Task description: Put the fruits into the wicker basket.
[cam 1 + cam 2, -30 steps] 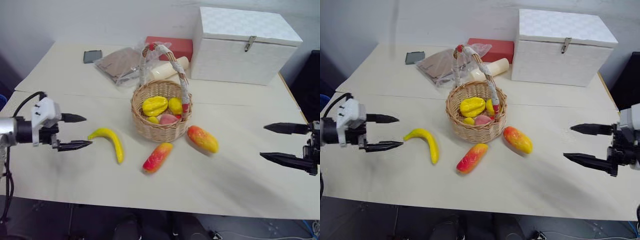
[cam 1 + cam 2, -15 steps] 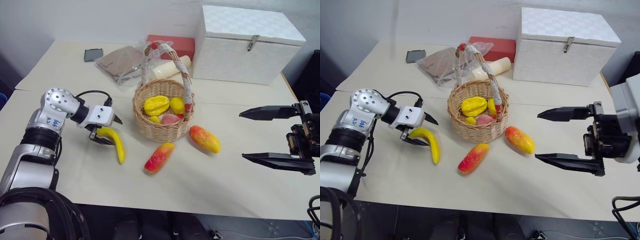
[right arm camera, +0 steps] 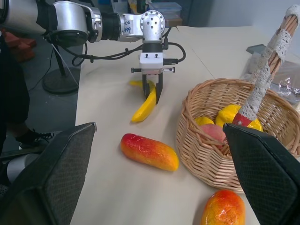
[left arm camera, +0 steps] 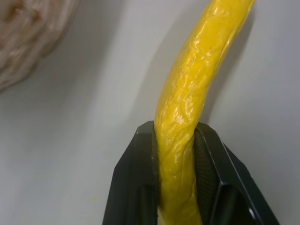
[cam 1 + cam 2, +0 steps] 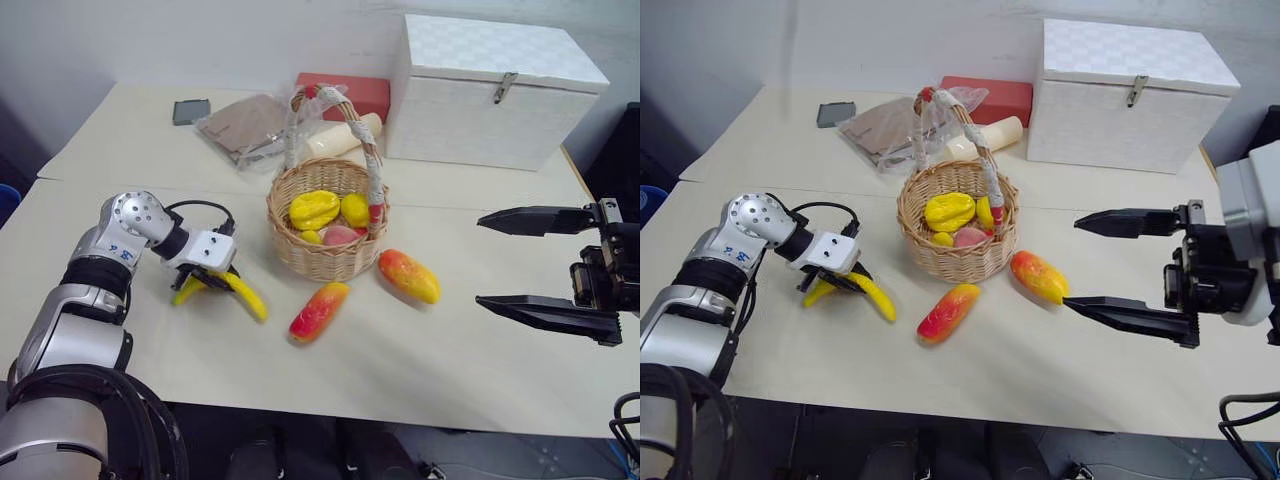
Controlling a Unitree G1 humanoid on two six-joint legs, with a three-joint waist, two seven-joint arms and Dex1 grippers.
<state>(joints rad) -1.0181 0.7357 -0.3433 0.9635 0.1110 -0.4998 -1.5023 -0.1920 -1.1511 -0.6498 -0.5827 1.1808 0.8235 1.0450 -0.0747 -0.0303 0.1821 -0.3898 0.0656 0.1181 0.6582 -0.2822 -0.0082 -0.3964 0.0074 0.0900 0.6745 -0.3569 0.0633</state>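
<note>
Count: 1 banana (image 5: 236, 291), 2 mango-like fruits, 1 wicker basket (image 5: 300, 255), 2 grippers.

Banana is held off the table (image 5: 420, 360), left of basket, well apart from its wall. Left gripper (image 5: 213, 283) has its black fingers closed on the banana around the middle; one end of the banana sticks out toward the near mango. Left wrist view shows this best: both fingers (image 4: 136, 187) pressed on either side of the yellow skin, banana running up between them, a bit of basket weave at a corner.

Near mango (image 5: 317, 311) lies on table just in front of basket, not touching it. Far mango (image 5: 408, 276) lies at basket's right front, close to the wall; contact can't be told. Basket already holds several yellow pieces and one pinkish one; handle wrapped in white and red cloth.

Right gripper (image 5: 530, 264) hangs over table's right side, fingers spread wide, nothing between them, well apart from all fruit.

Head views show the back of the table: 1 white box (image 5: 490, 95) w/ latch, 1 red box (image 5: 345, 92), 1 cream roll (image 5: 335, 138), 1 clear bag w/ brown stuff (image 5: 245, 125), 1 small dark phone-like item (image 5: 190, 110). Right wrist view gives the side look: left gripper pointing down onto banana, basket inside w/ fruit, both mangos in front.
</note>
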